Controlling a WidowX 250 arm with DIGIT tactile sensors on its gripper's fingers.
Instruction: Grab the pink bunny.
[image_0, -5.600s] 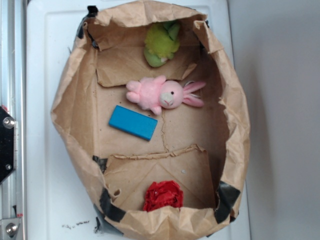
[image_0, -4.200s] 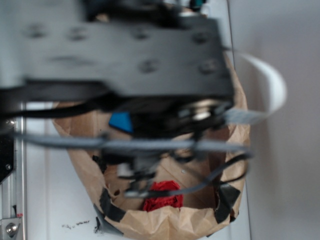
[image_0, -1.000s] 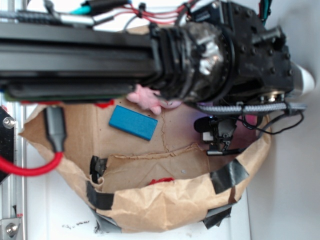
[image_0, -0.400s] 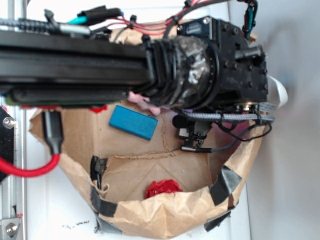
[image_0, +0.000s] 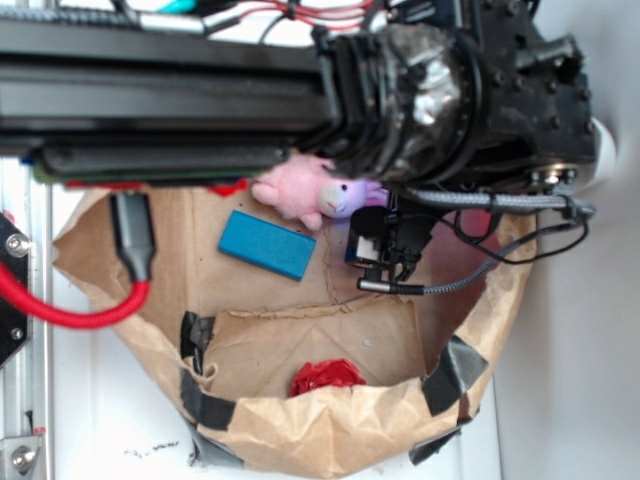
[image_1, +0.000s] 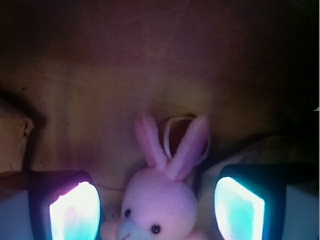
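Your gripper (image_1: 156, 210) stands wide open, holding nothing; its glowing pads (image_1: 75, 212) flank the pink bunny (image_1: 159, 197) without touching. The bunny lies on the paper bag's (image_0: 330, 425) floor, just beyond the blue block (image_0: 267, 245).

White tabletop (image_0: 90, 400) under brown paper bag (image_0: 330, 430) w/ black tape patches. Plain pale grey wall or surface (image_0: 590, 380) at right. Metal rail (image_0: 22, 330) w/ bolts along left edge. Few dark scuffs on white near bottom. Even, soft light outside; dim, purplish inside bag (image_1: 160, 65).
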